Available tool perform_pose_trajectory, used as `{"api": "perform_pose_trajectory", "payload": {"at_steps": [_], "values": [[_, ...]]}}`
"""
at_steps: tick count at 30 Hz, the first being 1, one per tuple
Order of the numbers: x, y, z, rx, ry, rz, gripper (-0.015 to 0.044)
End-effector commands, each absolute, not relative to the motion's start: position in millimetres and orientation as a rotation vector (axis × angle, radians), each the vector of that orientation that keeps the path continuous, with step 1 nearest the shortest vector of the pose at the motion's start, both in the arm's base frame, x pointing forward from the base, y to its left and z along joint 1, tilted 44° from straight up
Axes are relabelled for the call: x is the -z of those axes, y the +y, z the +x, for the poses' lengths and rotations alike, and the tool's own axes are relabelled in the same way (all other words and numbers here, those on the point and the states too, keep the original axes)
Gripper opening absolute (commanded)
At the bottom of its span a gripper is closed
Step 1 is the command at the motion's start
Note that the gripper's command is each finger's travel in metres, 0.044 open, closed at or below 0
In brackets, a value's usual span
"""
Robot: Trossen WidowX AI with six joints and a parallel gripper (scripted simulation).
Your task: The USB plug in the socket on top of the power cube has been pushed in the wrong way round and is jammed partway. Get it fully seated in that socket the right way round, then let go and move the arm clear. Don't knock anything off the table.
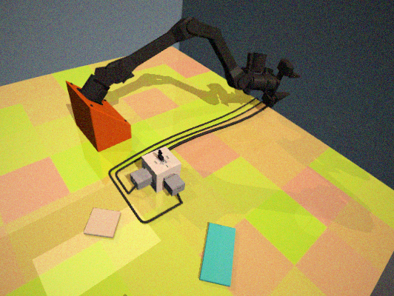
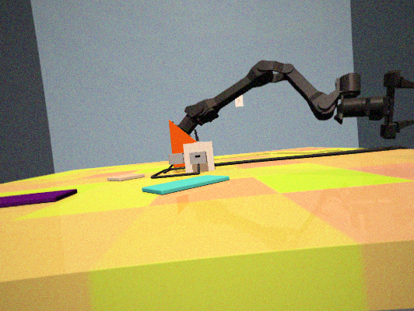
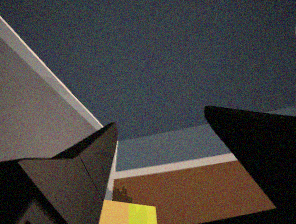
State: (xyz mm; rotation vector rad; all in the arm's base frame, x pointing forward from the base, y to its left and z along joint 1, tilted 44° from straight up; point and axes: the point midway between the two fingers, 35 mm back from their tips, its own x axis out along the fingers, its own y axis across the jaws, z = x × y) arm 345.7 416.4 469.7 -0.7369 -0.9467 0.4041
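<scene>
The pale power cube [image 1: 163, 171] [image 2: 204, 149] stands mid-table. A small black USB plug [image 1: 160, 155] [image 2: 196, 135] sticks upright out of the socket on its top. My gripper [image 1: 286, 85] [image 2: 405, 104] [image 3: 160, 119] is open and empty. It hangs far from the cube, out past the table's far right edge and above table height. The wrist view shows only the two dark fingers, walls and a table corner; cube and plug are out of that view.
Two grey plugs [image 1: 141, 178] [image 1: 175, 184] sit in the cube's sides, and black cables [image 1: 207, 126] run to the far right edge. The orange arm base [image 1: 100, 118] stands behind. A teal slab [image 1: 218, 253] [image 2: 184, 183], a beige tile [image 1: 102, 222] and a purple slab [image 2: 35, 197] lie flat.
</scene>
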Motion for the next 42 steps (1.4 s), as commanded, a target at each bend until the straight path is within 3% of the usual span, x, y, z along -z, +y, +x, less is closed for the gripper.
{"api": "perform_pose_trajectory", "payload": {"at_steps": [1,11,18,24,32,37,42], "values": [[-467,415,349,-0.412,-0.935,-0.738,0.0426],[-344,314,476,-0.638,-0.286,-0.557,0.044],[-228,202,507,-0.608,0.334,-0.173,0.044],[-141,100,474,-0.368,0.861,0.35,0.044],[-72,-6,365,0.278,1.413,1.27,0.044],[-67,-37,296,0.777,1.596,1.858,0.044],[-67,-40,291,0.83,1.608,1.916,0.044]]}}
